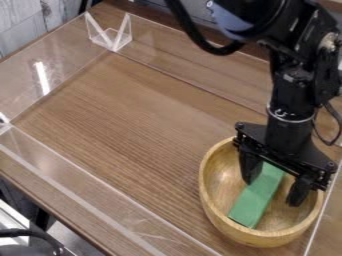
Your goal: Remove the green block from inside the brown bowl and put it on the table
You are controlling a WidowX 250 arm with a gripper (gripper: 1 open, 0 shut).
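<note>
Green block (259,195) is lying inside the brown bowl (221,205), its upper end sitting between the fingers of the released hand (282,171), which is pointing straight down, apparently readying a grasp.

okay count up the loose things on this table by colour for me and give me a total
Green: 1, the green block, lying inside the bowl
Light brown: 1, the brown bowl, standing on the table
Total: 2
</note>
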